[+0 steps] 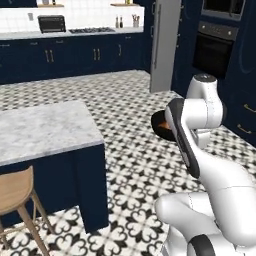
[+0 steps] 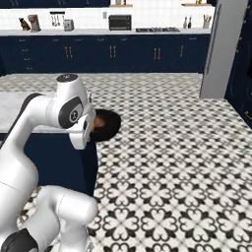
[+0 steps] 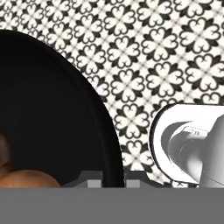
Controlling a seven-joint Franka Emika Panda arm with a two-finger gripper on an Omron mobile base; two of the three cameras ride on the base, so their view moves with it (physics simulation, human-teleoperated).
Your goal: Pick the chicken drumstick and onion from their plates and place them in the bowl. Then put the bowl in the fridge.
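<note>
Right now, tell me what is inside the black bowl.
In the hand view, the bowl holds an orange-brown rounded thing, likely the onion, and a darker reddish piece at the left edge, perhaps the chicken drumstick. Most of both is cut off by the frame.

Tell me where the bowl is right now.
The black bowl is held up over the patterned floor, its rim pinched in the end effector, beside the island counter.

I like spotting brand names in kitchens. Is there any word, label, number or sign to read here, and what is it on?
None can be read.
The wall oven has a control strip, but any marks on it are too blurred.
The toaster oven on the far counter shows no legible brand.
The black bowl and the robot's arm carry no lettering.
</note>
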